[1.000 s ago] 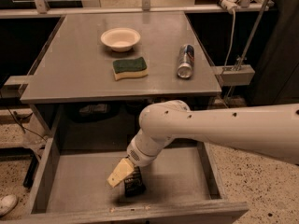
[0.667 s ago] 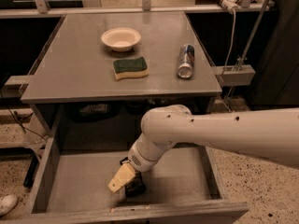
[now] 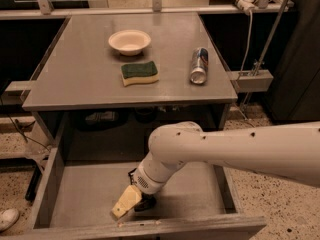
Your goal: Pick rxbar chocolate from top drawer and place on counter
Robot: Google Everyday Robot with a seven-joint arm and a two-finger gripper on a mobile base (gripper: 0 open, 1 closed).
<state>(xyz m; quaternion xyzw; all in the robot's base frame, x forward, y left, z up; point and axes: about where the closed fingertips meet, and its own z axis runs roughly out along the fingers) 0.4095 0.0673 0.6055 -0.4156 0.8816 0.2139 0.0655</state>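
Observation:
The top drawer [image 3: 85,194] is pulled open below the counter [image 3: 80,79]. My gripper [image 3: 131,203] reaches down into the drawer near its front wall, at the end of the white arm that comes in from the right. A small dark object, which looks like the rxbar chocolate [image 3: 146,203], lies on the drawer bottom right against the gripper. Most of it is hidden by the gripper. I cannot tell whether the gripper holds it.
On the counter stand a white bowl [image 3: 129,41], a green-and-yellow sponge [image 3: 139,73] and a can lying on its side [image 3: 199,65]. Low drawer walls run along the left and right. A white shoe [image 3: 7,218] lies on the floor at the left.
My gripper has moved a little toward the drawer's front wall, staying over the dark bar. The counter items have not moved.

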